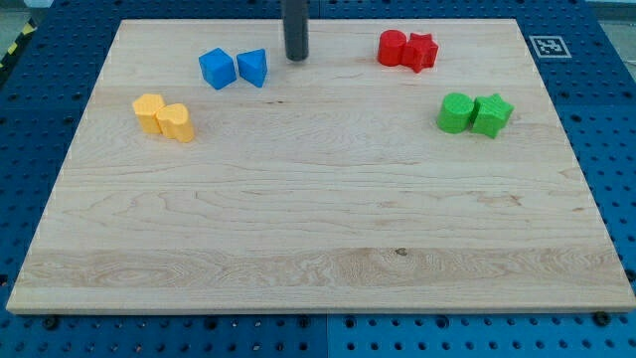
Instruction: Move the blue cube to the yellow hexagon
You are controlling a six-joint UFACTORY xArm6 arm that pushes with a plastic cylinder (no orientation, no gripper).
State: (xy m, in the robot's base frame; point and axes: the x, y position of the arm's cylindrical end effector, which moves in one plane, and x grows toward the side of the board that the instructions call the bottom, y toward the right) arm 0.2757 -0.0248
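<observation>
Wooden surface (318, 229), pale maple, smooth, so low friction expected. Landmark: blue cube (217, 69). Going left to right: yellow hexagon (149, 111) below-left of cube, near, w/ second yellow block (177, 122) touching it on its right. Blue cube near view's top; blue wedge-ish block (253, 67) just beside, on right. My tip (296, 57) right of that pair, apart. No jaws on rig, only a rod, nothing grasped. Red pair (407, 50), green pair (475, 113) well right of cube. Cube prob. light, rigid, slides easily, may rotate if hit off-centre; best contact: upper-right face, pushing down-left. Blue pegboard (40, 119) around the surface.
</observation>
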